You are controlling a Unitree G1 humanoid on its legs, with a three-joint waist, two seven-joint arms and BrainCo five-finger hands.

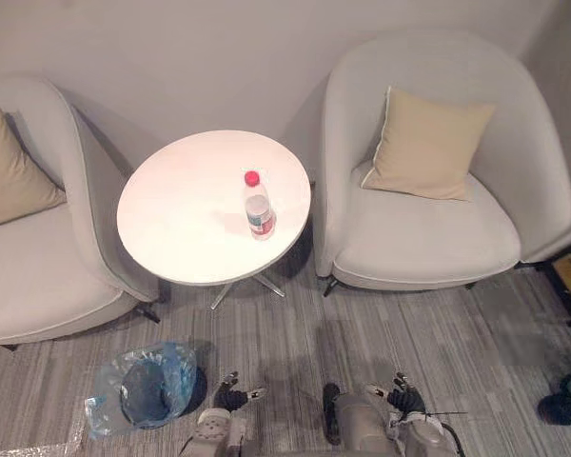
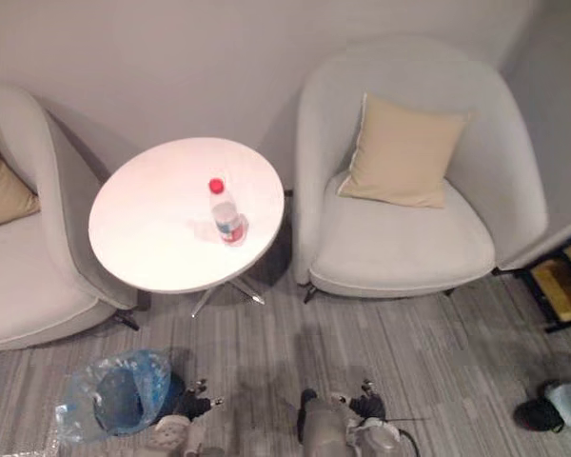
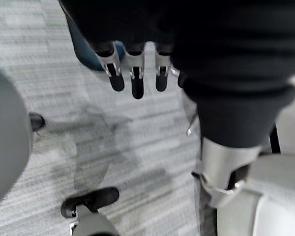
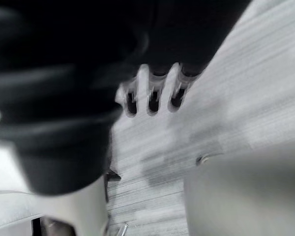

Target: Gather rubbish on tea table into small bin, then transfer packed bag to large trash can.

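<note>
bottle (image 1: 258, 209), red cap, upright on the round table (image 1: 171, 233), right of centre. likely light, thin-walled, slick, tippy; grasp mid-body. left hand (image 1: 231, 396) and right hand (image 1: 401, 397) near, low, fingers straight, empty. blue-lined bin (image 1: 148, 388) on the floor, near left.

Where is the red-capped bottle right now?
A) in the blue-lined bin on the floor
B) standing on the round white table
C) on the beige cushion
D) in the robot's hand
B: the bottle stands upright on the round white table.
</note>
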